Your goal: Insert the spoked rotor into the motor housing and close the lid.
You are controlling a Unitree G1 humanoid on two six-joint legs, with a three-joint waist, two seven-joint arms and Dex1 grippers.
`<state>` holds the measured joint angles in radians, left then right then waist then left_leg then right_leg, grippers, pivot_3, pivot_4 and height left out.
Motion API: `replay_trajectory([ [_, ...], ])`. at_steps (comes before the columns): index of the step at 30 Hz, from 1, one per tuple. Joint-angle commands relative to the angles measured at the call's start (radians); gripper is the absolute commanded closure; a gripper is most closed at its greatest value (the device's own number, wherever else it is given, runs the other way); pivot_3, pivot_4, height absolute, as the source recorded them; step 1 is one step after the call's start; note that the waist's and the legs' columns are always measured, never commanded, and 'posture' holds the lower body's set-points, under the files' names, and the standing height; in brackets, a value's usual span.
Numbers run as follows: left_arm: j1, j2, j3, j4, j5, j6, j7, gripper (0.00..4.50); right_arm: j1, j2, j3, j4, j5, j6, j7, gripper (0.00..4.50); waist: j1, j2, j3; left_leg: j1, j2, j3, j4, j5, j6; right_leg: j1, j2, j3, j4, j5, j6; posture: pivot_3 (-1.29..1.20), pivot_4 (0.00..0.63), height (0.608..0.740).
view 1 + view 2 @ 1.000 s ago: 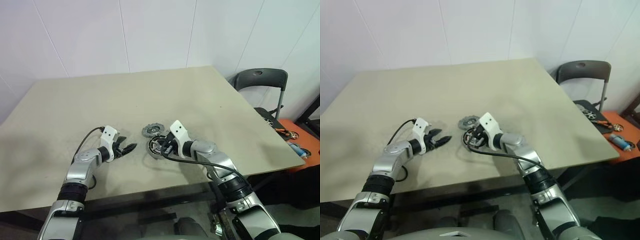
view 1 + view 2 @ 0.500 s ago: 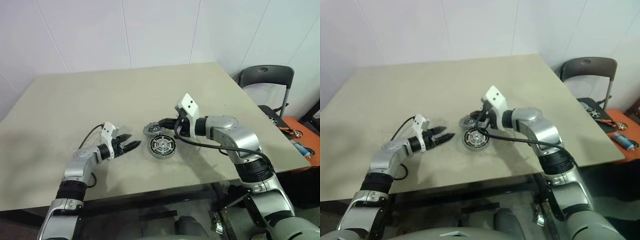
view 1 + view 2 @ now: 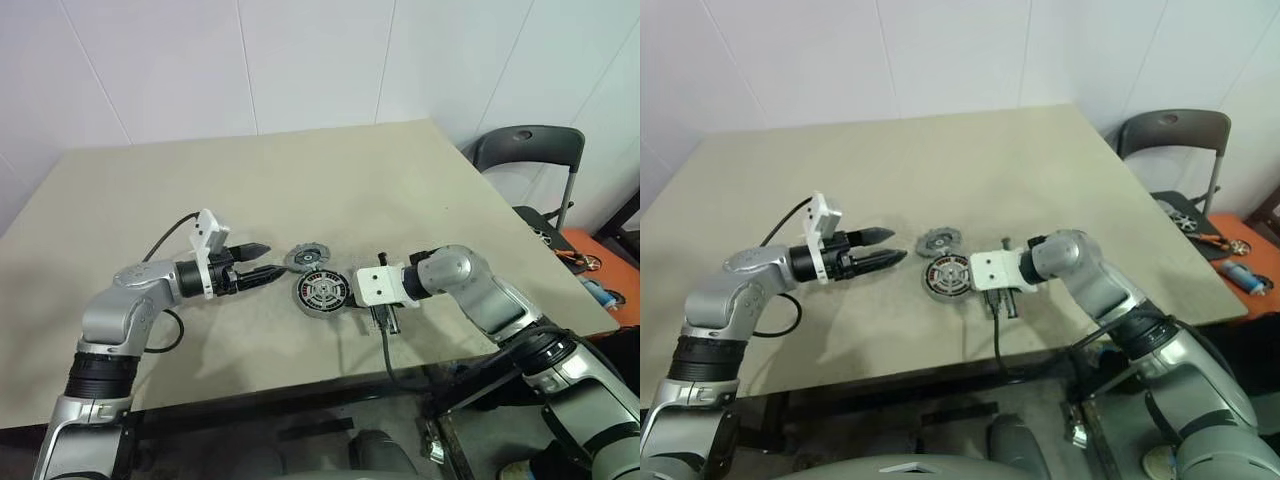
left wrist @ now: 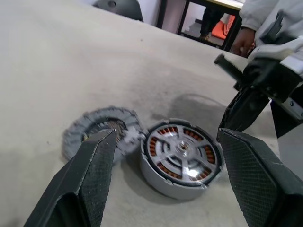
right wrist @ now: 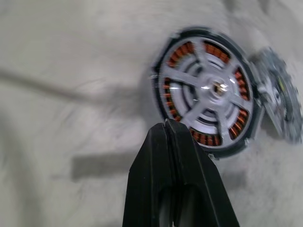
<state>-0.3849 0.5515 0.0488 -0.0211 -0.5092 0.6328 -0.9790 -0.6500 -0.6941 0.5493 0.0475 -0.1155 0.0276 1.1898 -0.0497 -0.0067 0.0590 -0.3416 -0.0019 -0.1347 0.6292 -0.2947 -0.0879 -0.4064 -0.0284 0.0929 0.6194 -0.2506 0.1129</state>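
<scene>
The motor housing (image 3: pixel 321 294) stands on the table, a squat silver cylinder with copper windings. The spoked rotor (image 5: pixel 208 90) lies inside it, silver spokes over the copper. The lid (image 3: pixel 308 257), a grey toothed disc, lies flat just behind the housing and touches it. My left gripper (image 3: pixel 268 262) hovers open to the left of both parts, pointing at them, and its fingers (image 4: pixel 94 179) frame the housing (image 4: pixel 182 158) and the lid (image 4: pixel 102 130). My right gripper (image 5: pixel 165 125) is shut and empty, close to the right of the housing and aimed at it.
The white camera block (image 3: pixel 374 286) on my right wrist hangs low next to the housing, trailing a cable over the table's front edge. A grey chair (image 3: pixel 525 150) and an orange box of tools (image 3: pixel 590 275) stand beyond the table's right edge. A person's hand (image 4: pixel 244 40) shows in the background.
My right hand left the housing, passed over the lid, then rolled and settled low on the housing's right. My left gripper rose off the table and closed in on the lid, still open.
</scene>
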Motion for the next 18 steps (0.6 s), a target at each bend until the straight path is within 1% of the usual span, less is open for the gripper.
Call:
replay_trajectory([
  [1,0.001,-0.012,-0.003,-0.059,-0.010,0.006,0.032,0.86,-0.061,0.002,-0.001,0.037,-0.038,-0.118,0.035,4.48,0.002,0.000,0.000,0.000,0.000,0.000,0.000,0.000,0.000,0.000,0.000,0.000,0.000,0.000,0.000,0.00,0.000,0.740],
  [2,0.003,-0.016,-0.004,-0.066,-0.011,0.009,0.039,0.86,-0.078,0.002,-0.002,0.061,-0.049,-0.150,0.042,4.48,0.003,0.000,0.000,0.000,0.000,0.000,0.000,0.000,0.000,0.001,0.000,0.000,0.000,0.000,0.000,0.00,0.000,0.740],
  [5,0.010,-0.028,-0.004,-0.073,-0.011,0.014,0.063,0.86,-0.166,0.020,-0.027,0.162,-0.043,-0.217,0.070,3.88,0.004,0.000,0.000,0.001,0.000,0.000,0.001,0.000,0.000,0.001,0.000,0.000,0.000,0.002,-0.003,0.00,0.000,0.740],
  [8,0.015,-0.036,-0.001,-0.071,-0.014,0.016,0.076,0.86,-0.246,0.030,-0.015,0.290,-0.100,-0.311,0.047,2.93,0.004,0.000,0.000,0.001,0.000,0.000,0.000,0.000,0.000,0.001,0.000,0.000,0.001,0.002,-0.003,0.00,0.000,0.740],
  [11,0.014,-0.041,0.003,-0.074,-0.033,0.028,0.074,0.86,-0.296,0.033,0.032,0.407,-0.188,-0.408,0.038,1.90,0.005,0.000,0.000,0.001,0.000,0.000,0.000,0.000,0.000,0.001,0.000,0.000,0.001,0.002,-0.004,0.00,0.000,0.740],
  [14,0.005,-0.044,0.008,-0.072,-0.052,0.041,0.075,0.86,-0.321,0.063,0.037,0.470,-0.195,-0.449,0.060,1.90,0.004,0.000,0.000,0.001,0.000,0.000,0.000,0.000,0.000,0.001,0.000,0.000,0.000,0.002,-0.004,0.00,0.000,0.740],
  [18,-0.001,-0.047,0.004,-0.064,-0.048,0.034,0.086,0.86,-0.350,0.095,0.055,0.546,-0.235,-0.547,0.056,1.90,0.000,0.001,0.000,0.001,0.000,0.000,0.000,0.000,0.000,0.001,0.000,0.000,0.001,0.002,-0.004,0.00,0.000,0.740],
])
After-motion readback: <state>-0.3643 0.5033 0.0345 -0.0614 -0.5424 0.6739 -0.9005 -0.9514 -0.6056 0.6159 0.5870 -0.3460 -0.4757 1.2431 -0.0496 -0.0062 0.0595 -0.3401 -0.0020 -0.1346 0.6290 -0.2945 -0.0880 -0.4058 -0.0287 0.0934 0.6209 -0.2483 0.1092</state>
